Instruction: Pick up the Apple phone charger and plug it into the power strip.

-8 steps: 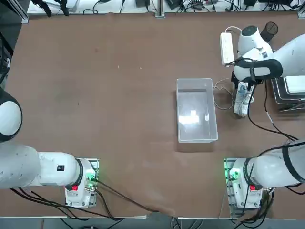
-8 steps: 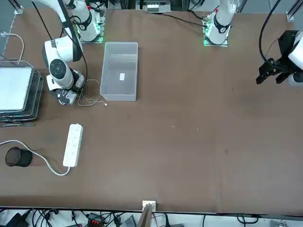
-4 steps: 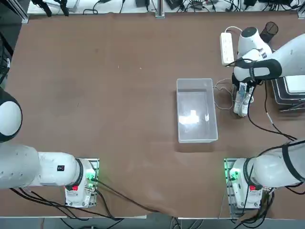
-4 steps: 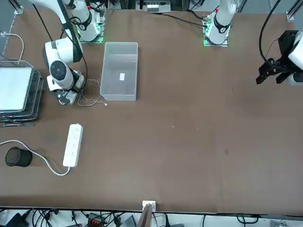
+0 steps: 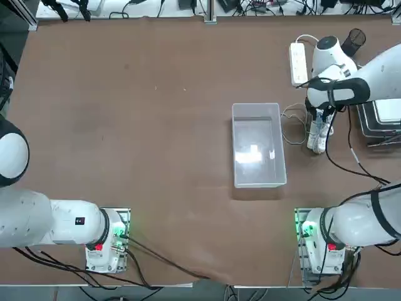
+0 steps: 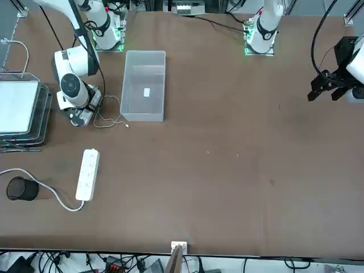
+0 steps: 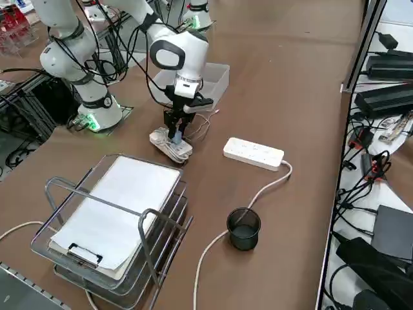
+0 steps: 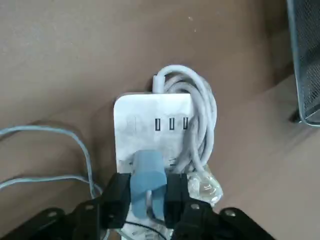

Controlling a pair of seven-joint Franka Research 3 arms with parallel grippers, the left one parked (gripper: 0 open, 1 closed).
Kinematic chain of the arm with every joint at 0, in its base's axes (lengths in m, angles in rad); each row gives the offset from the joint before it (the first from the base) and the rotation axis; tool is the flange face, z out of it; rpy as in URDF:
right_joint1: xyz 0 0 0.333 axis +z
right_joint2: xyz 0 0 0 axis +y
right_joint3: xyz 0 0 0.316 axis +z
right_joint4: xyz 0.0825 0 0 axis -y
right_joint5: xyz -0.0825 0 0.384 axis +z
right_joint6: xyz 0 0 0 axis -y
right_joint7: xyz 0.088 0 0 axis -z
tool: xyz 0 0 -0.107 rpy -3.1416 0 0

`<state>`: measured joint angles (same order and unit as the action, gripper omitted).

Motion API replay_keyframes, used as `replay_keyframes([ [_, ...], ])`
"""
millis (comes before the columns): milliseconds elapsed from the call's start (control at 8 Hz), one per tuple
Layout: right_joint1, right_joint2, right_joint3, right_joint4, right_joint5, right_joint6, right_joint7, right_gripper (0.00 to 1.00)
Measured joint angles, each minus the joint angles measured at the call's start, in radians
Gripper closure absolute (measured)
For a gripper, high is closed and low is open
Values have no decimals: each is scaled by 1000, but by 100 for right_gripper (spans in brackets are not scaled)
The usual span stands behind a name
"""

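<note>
One clear bin (image 5: 259, 145) holds a small white item.

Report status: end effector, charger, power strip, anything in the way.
Right end effector shut on the Apple phone charger, low over the strip with bundled cord. Power strip lies apart, unplugged. Black cup stands beyond it.

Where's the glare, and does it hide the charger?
Top view: glare patch inside the clear bin only. Right wrist view: no glare; the right hand, over the bundled-cord strip, is shut on the Apple phone charger, unobscured.
</note>
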<state>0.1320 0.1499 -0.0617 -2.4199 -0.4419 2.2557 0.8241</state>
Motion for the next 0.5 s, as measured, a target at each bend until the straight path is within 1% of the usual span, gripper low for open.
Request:
replay_keyframes([
  [500, 1, 0, 4, 0, -8, 1, -16, 63],
])
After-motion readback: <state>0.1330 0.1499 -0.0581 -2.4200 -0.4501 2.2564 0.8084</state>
